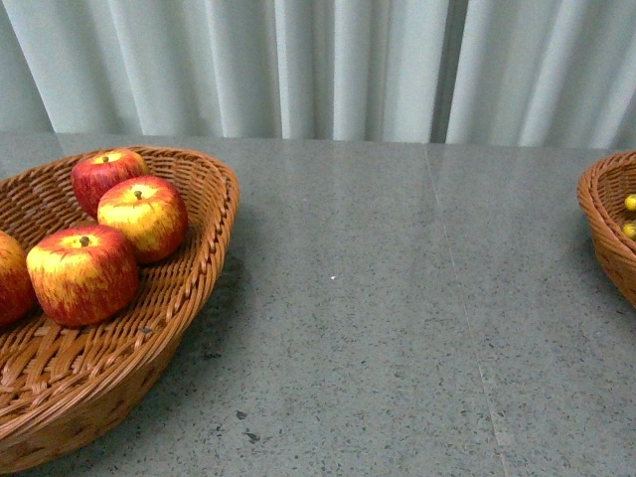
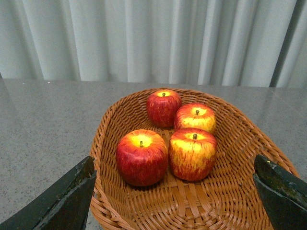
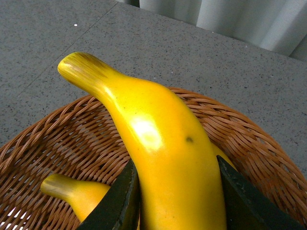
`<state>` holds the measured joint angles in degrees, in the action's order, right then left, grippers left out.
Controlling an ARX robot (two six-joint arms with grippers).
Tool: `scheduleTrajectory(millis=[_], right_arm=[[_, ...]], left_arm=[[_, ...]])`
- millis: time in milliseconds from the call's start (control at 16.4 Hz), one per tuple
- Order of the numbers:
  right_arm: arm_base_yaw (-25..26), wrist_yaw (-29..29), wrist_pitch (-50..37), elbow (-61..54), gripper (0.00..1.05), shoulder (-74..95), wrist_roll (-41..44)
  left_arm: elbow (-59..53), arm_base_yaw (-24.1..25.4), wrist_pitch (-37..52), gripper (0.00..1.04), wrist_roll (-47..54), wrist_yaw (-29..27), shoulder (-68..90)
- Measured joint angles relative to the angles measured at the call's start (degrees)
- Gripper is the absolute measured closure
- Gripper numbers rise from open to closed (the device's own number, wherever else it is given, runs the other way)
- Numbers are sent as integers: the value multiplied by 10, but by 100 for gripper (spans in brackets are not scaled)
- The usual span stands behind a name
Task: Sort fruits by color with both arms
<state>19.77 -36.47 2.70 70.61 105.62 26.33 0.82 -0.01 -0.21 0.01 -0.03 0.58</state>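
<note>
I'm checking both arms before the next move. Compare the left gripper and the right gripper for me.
The left gripper is open, its jaws spread wide with nothing between them; the right gripper has its jaws against a banana. The left gripper hangs over a wicker basket holding four apples; the right gripper is over a basket with another banana. Both have dark jaws above woven baskets.

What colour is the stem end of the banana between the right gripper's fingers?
Yellow with faint brownish-green streaks on the banana's stem end; clearest in the right wrist view.
</note>
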Motion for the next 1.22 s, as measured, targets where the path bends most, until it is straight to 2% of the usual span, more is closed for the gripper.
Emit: scheduleTrajectory(millis=[61,244,365,426,548,731,792,913,974,1035,1096,1218], right_arm=[[-3,13,-2,0,67,0,6],[7,0,-1,0,32,-3,9],[15,-30,-38,-13,10,-22,-5],[17,-71,-94,-38,5,-43,-40],[16,-134,-211,-95,6,-94,-133],[2,-183,-362,-230,7,-202,-262],[-31,-44,-401,-304,19,-274,-263],[-51,43,-396,-350,27,-326,-263],[-72,145,-368,-426,39,-419,-263],[-73,206,-330,-482,50,-496,-263],[-64,228,-282,-535,63,-581,-263],[-86,253,-264,-585,87,-688,-263]], left_arm=[[0,0,0,7,0,0,0],[0,0,0,7,0,0,0],[0,0,0,7,0,0,0],[0,0,0,7,0,0,0],[0,0,0,7,0,0,0],[0,0,0,7,0,0,0],[0,0,0,7,0,0,0],[0,0,0,7,0,0,0],[0,0,0,7,0,0,0],[0,0,0,7,0,-1,0],[0,0,0,7,0,-1,0],[0,0,0,7,0,0,0]])
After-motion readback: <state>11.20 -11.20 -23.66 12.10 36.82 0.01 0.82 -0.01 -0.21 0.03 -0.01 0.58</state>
